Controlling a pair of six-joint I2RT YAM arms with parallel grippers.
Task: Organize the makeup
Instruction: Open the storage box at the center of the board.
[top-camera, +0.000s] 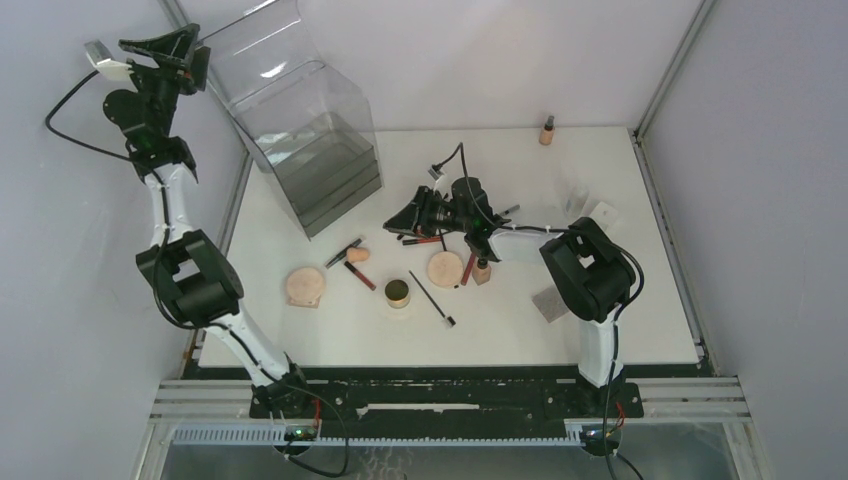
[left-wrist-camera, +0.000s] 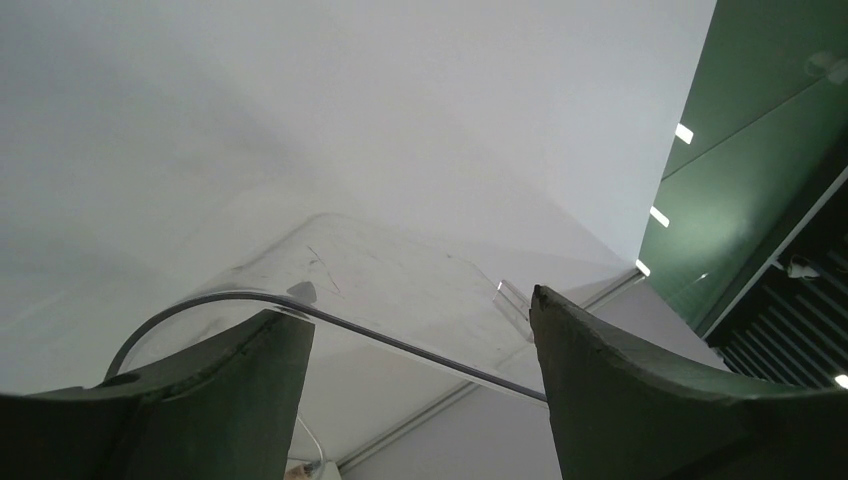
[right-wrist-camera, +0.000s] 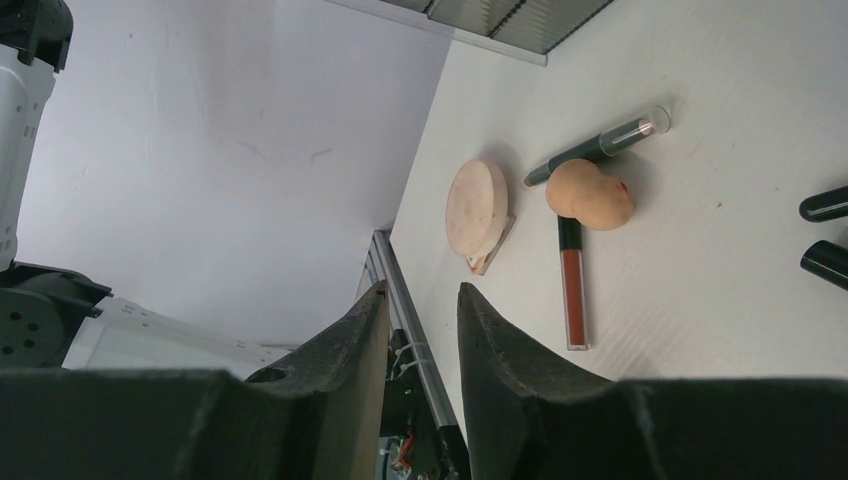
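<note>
The makeup lies scattered on the white table (top-camera: 520, 330). There are two round tan compacts (top-camera: 305, 286) (top-camera: 445, 268), a peach sponge (top-camera: 358, 254), a red lip tube (top-camera: 360, 276), a thin black brush (top-camera: 433, 299), a small round jar (top-camera: 398, 292) and beige bottles (top-camera: 547, 130) (top-camera: 482, 272). My right gripper (top-camera: 392, 222) hovers low mid-table, pointing left. It is open by a narrow gap with nothing between its fingers (right-wrist-camera: 420, 290). Ahead of it I see a compact (right-wrist-camera: 478, 210), the sponge (right-wrist-camera: 588, 195) and the lip tube (right-wrist-camera: 572, 285). My left gripper (top-camera: 185, 55) is raised at the back left, open (left-wrist-camera: 420, 300), with the clear lid's edge (left-wrist-camera: 400, 325) running across between its fingers.
The big clear plastic box (top-camera: 315, 150) with drawers stands at the back left, its lid (top-camera: 250, 30) tipped up. White cube boxes (top-camera: 605, 213) and a grey pad (top-camera: 550, 303) lie on the right. Black tubes (right-wrist-camera: 825, 205) and a dark capped pencil (right-wrist-camera: 600, 145) lie near my right gripper.
</note>
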